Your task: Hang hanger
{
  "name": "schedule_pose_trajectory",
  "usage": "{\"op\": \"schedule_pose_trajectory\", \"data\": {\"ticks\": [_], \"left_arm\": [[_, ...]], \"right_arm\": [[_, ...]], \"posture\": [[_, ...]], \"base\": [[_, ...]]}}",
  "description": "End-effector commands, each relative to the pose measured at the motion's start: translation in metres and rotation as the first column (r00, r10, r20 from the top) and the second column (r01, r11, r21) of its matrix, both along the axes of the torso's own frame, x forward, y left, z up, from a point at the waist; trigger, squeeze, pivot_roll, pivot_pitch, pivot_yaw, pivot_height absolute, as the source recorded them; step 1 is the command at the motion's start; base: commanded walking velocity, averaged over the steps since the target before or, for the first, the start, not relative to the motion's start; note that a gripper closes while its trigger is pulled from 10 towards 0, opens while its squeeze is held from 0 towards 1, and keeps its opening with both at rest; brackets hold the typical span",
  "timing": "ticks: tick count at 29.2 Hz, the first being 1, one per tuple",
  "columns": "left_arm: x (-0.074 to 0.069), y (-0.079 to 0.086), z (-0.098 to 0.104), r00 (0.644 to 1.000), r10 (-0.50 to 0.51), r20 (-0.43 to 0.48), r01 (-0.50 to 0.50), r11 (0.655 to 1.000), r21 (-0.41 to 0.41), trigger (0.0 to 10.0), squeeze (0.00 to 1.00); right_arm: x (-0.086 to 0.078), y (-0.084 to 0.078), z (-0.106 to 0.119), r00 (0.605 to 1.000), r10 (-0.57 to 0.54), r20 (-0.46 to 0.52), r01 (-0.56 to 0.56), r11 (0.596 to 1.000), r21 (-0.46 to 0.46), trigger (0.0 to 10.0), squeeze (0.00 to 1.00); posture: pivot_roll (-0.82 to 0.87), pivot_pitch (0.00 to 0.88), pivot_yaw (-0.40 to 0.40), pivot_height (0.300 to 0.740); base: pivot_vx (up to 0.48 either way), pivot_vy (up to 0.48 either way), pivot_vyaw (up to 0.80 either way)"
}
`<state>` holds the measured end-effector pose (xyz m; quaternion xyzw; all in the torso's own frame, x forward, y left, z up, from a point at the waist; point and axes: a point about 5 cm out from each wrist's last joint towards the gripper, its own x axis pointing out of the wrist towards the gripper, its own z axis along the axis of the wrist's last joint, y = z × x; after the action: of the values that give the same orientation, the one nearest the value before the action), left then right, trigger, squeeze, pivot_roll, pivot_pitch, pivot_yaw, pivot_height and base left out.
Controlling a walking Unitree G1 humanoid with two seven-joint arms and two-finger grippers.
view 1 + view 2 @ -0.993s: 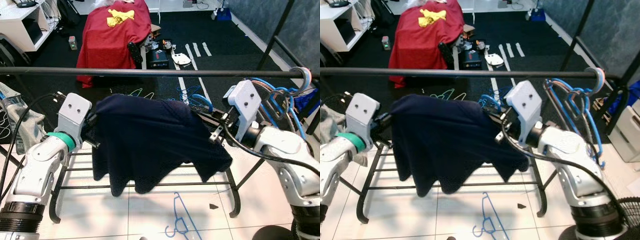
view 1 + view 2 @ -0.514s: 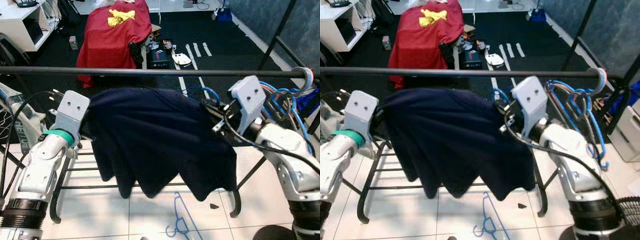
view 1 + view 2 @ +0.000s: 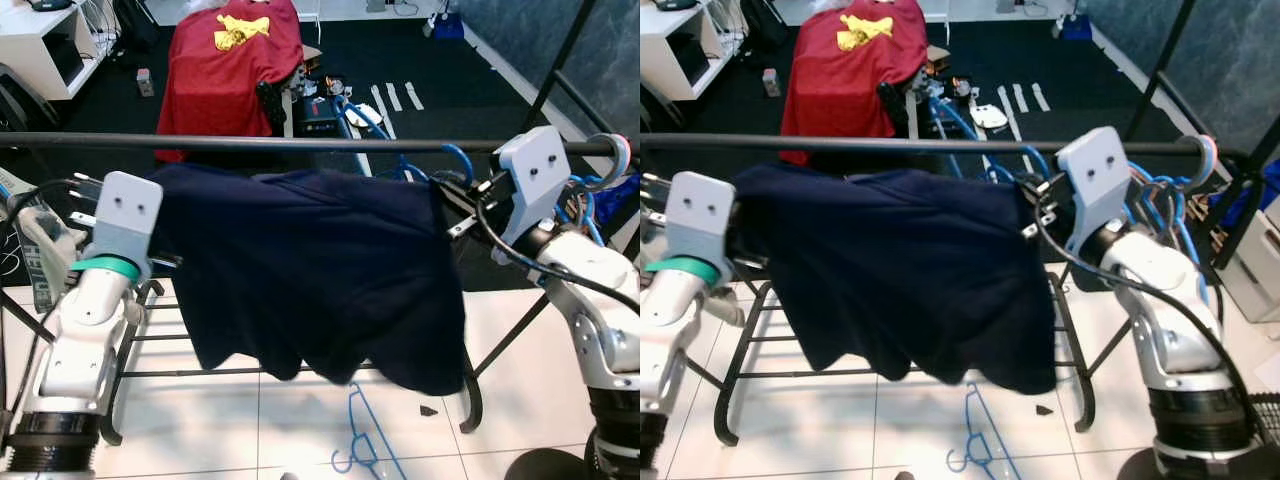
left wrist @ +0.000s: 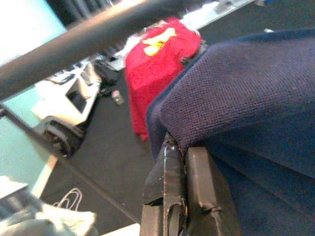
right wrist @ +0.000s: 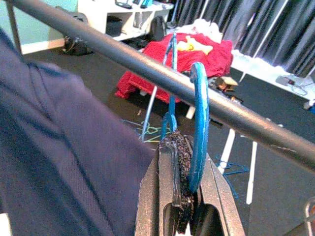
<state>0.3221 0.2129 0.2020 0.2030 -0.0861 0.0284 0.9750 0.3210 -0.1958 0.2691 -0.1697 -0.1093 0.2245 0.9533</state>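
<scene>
A navy shirt, with an arm of a blue hanger sticking out free beyond it, is held up just under the black rail. My right gripper is shut on the blue hanger's hook. That hook reaches rail height and crosses the rail in the right wrist view; I cannot tell whether it rests on the rail. My left gripper is shut on the shirt's left shoulder edge. From the head, only the left gripper's fingers are hidden by the cloth beside the wrist housing.
Several blue hangers hang at the rail's right end. A low black rack frame stands under the shirt. A blue hanger lies on the tiles. Beyond the rail are a red-draped object and floor clutter.
Both arms have lifted the shirt from below the rail up to its level and spread it wider. The hanger hook has risen to the rail.
</scene>
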Motion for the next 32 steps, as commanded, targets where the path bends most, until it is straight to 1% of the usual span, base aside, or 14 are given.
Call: {"op": "schedule_pose_trajectory", "data": {"ticks": [1,7,9,10,12,13,14,15,16,17,19,21,24,32], "left_arm": [[-0.004,0.000,-0.011,0.998,-0.016,-0.062,0.018,1.000,0.021,0.0,0.00],[-0.004,-0.011,-0.016,0.991,-0.098,-0.091,0.095,0.995,-0.034,0.0,0.00],[-0.013,-0.048,-0.013,0.908,-0.398,-0.129,0.360,0.900,-0.244,0.0,0.00],[-0.013,-0.048,-0.013,0.908,-0.398,-0.129,0.360,0.900,-0.244,0.0,0.00],[-0.019,-0.064,-0.011,0.839,-0.528,-0.130,0.467,0.823,-0.324,0.0,0.00],[-0.027,-0.080,-0.006,0.759,-0.642,-0.109,0.568,0.734,-0.373,0.0,0.00],[-0.027,-0.080,-0.006,0.759,-0.642,-0.109,0.568,0.734,-0.373,0.0,0.00],[-0.037,-0.093,-0.001,0.666,-0.741,-0.083,0.646,0.629,-0.433,0.0,0.00],[-0.037,-0.093,-0.001,0.666,-0.741,-0.083,0.646,0.629,-0.433,0.0,0.00],[-0.046,-0.104,0.003,0.577,-0.815,-0.050,0.694,0.522,-0.495,0.0,0.00],[-0.046,-0.104,0.003,0.577,-0.815,-0.050,0.694,0.522,-0.495,0.0,0.00],[-0.063,-0.113,0.007,0.426,-0.905,-0.018,0.755,0.366,-0.544,0.0,0.00],[-0.071,-0.111,0.005,0.377,-0.926,-0.028,0.765,0.328,-0.554,0.0,0.00],[-0.071,-0.110,0.001,0.397,-0.917,-0.045,0.756,0.354,-0.551,0.0,0.00]], "right_arm": [[-0.003,0.001,0.015,0.997,0.015,0.075,-0.016,1.000,0.025,10.0,0.00],[-0.009,0.007,0.022,0.990,0.082,0.119,-0.087,0.995,0.038,10.0,0.00],[-0.014,0.017,0.024,0.979,0.152,0.134,-0.158,0.987,0.035,10.0,0.00],[-0.014,0.017,0.024,0.979,0.152,0.134,-0.158,0.987,0.035,10.0,0.00],[-0.016,0.020,0.024,0.976,0.174,0.133,-0.179,0.983,0.033,10.0,0.00],[-0.016,0.024,0.023,0.973,0.193,0.129,-0.199,0.979,0.033,10.0,0.00],[-0.016,0.024,0.023,0.973,0.193,0.129,-0.199,0.979,0.033,10.0,0.00],[-0.015,0.027,0.022,0.971,0.206,0.122,-0.211,0.977,0.032,10.0,0.00],[-0.015,0.027,0.022,0.971,0.206,0.122,-0.211,0.977,0.032,10.0,0.00],[-0.013,0.030,0.020,0.972,0.208,0.113,-0.213,0.977,0.034,10.0,0.00],[-0.013,0.030,0.020,0.972,0.208,0.113,-0.213,0.977,0.034,10.0,0.00],[-0.008,0.032,0.016,0.976,0.193,0.101,-0.198,0.979,0.044,10.0,0.00],[-0.005,0.033,0.017,0.980,0.161,0.119,-0.171,0.982,0.082,10.0,0.00],[0.002,0.025,0.024,0.986,0.065,0.156,-0.086,0.987,0.135,10.0,0.00]], "posture": [[-0.03,0.055,0.131,0.740],[-0.03,0.055,0.130,0.740],[-0.04,0.055,0.127,0.740],[-0.04,0.055,0.127,0.740],[-0.04,0.055,0.127,0.740],[-0.04,0.055,0.126,0.740],[-0.04,0.055,0.126,0.740],[-0.04,0.053,0.124,0.740],[-0.04,0.053,0.124,0.740],[-0.04,0.054,0.123,0.740],[-0.04,0.054,0.123,0.740],[-0.04,0.054,0.121,0.740],[-0.04,0.056,0.120,0.740],[-0.04,0.057,0.119,0.740]], "base": [[0.000,0.000,0.00],[0.000,0.000,0.00],[0.000,0.000,0.00],[0.000,0.000,0.00],[0.000,0.000,0.00],[0.000,0.000,0.00],[0.000,0.000,0.00],[0.000,0.000,0.00],[0.000,0.000,0.00],[0.000,0.000,0.00],[0.000,0.000,0.00],[0.000,0.000,0.00],[0.000,0.000,0.00],[0.000,0.000,0.00]]}}
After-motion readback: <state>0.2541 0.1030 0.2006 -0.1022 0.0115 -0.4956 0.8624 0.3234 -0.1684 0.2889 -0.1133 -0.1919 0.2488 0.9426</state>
